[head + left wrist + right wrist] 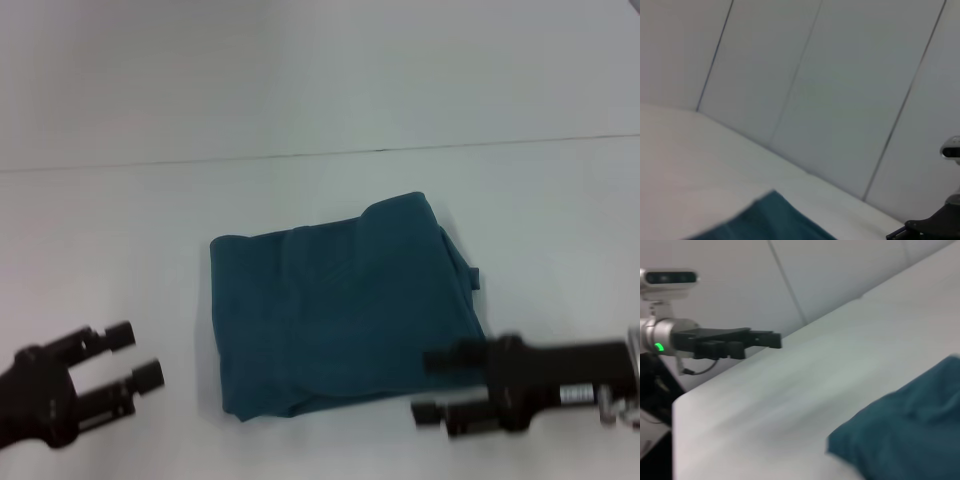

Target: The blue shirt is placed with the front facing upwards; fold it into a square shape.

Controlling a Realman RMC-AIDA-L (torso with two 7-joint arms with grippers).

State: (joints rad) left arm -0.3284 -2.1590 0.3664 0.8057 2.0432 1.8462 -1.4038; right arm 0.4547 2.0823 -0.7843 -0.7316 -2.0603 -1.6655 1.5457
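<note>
Both grippers sat along the bottom edge of the head view: the left gripper [140,358] at lower left with its fingers spread and empty, the right gripper [435,386] at lower right, parted, just at the blue shirt's [340,310] near corner. Already folded into a rough square at centre frame on the white table [110,230], the shirt looked soft, light and limp, best pinched at an edge or corner.

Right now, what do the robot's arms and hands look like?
Both are black. The left tool ends in two stubby black fingers with square blocky tips. The right tool has two blocky black fingers and a small white label on its body. In the right wrist view, the left arm has a silver cylinder wrist with a green light, a thin cable and a white camera on top.
</note>
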